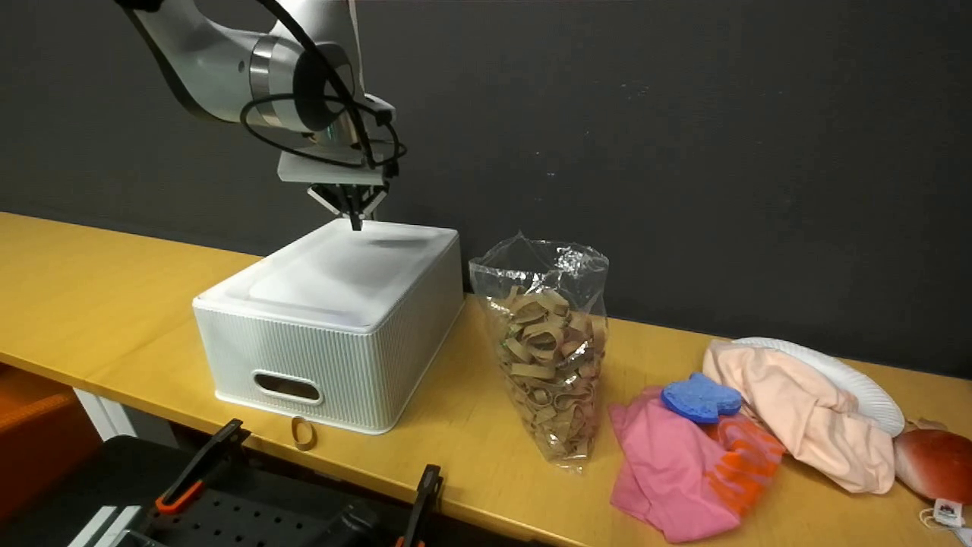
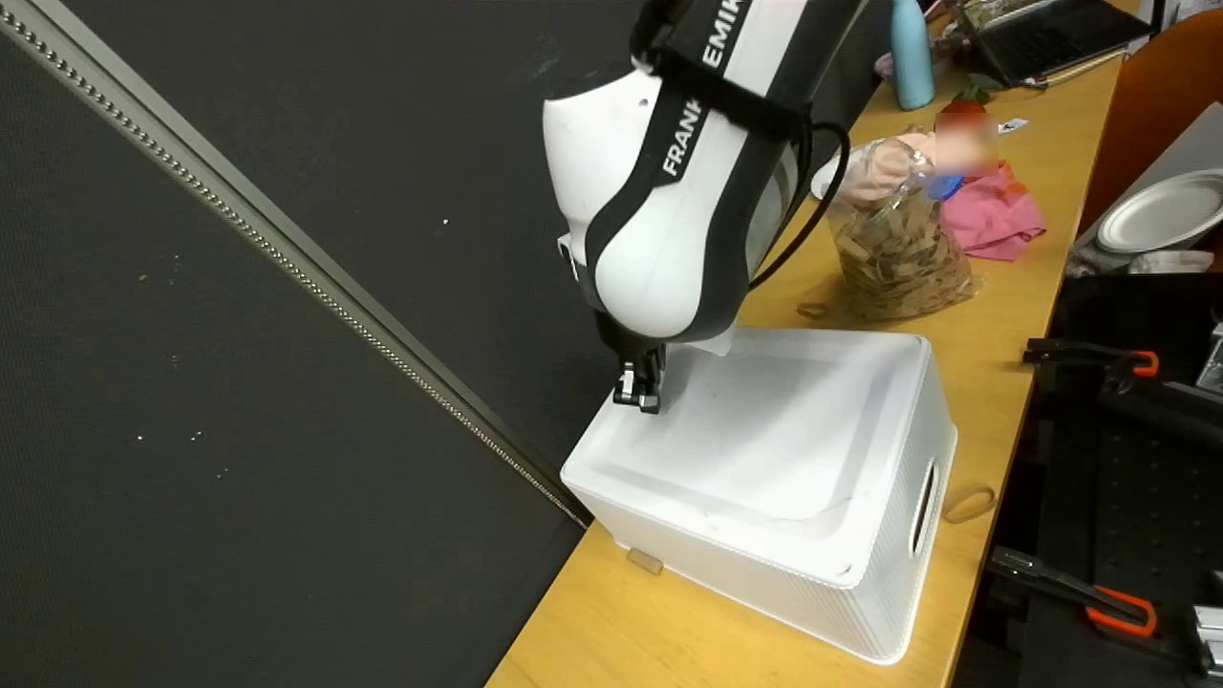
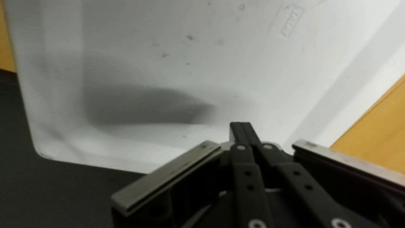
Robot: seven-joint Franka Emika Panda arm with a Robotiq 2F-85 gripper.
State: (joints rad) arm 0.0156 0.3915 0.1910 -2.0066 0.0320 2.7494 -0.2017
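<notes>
Black gripper [image 3: 241,123], fingers [image 3: 238,133] pressed together, hovering over a white box [image 3: 177,69], near the dark wall [image 1: 683,137]

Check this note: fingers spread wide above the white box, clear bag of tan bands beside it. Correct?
Not quite: the wrist view shows the fingers closed together, not spread. They are above the white box, with the clear bag of tan bands beside it.

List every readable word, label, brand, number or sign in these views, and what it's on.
"FRANK": robot arm, end covered by the black strap.
"EMIK": same arm, cut off by the picture edge.
Mark on top of the white box, wrist view: too blurred to read.
Tag by the round red thing: too small to read.
</notes>
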